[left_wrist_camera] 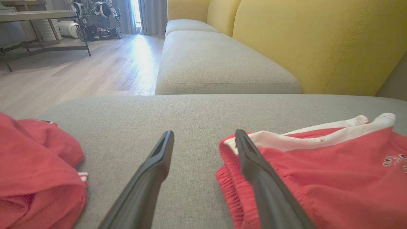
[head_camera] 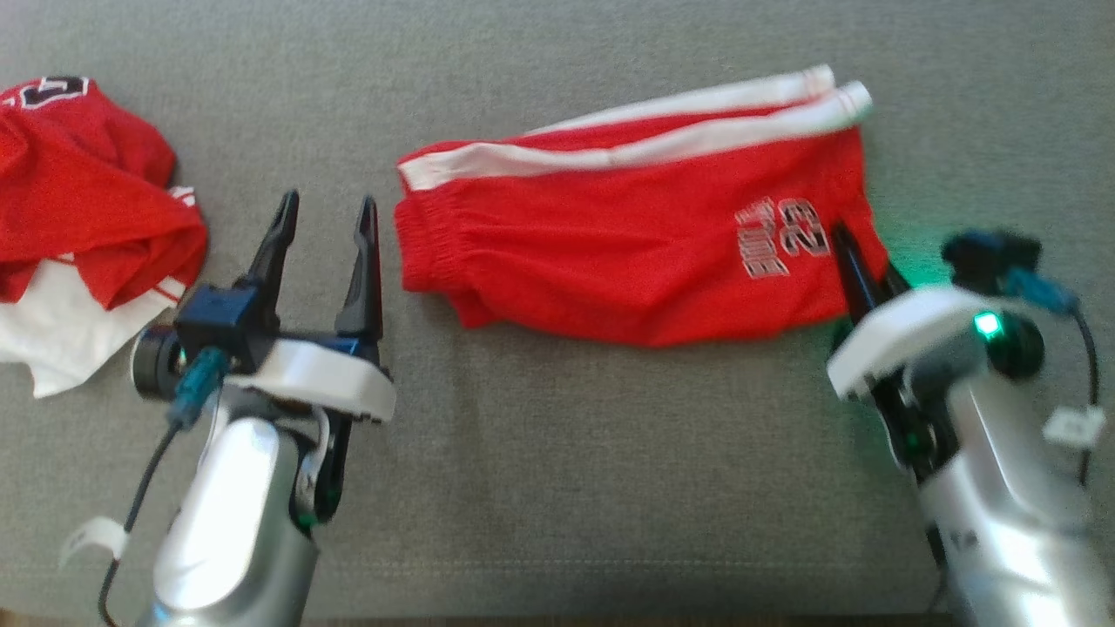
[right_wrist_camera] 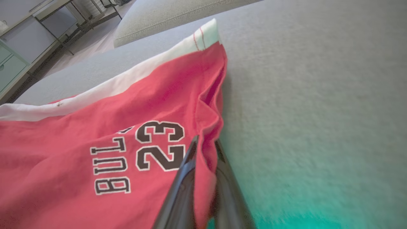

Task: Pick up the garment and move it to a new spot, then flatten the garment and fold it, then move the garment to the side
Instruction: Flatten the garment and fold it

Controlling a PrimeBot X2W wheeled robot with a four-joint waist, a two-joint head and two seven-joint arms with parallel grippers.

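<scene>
Garment, red shorts, is lying flat on grey cushion; right gripper is pinching its leg hem; left gripper is hovering wide open beside waistband.

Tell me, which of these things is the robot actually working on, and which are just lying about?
In the job:
red shorts, on the grey sofa seat
right gripper, shut on the shorts' leg hem
left gripper, open beside the waistband

Lying about:
crumpled red and white garment at the robot's left
yellow back cushions
table across the wooden floor
</scene>
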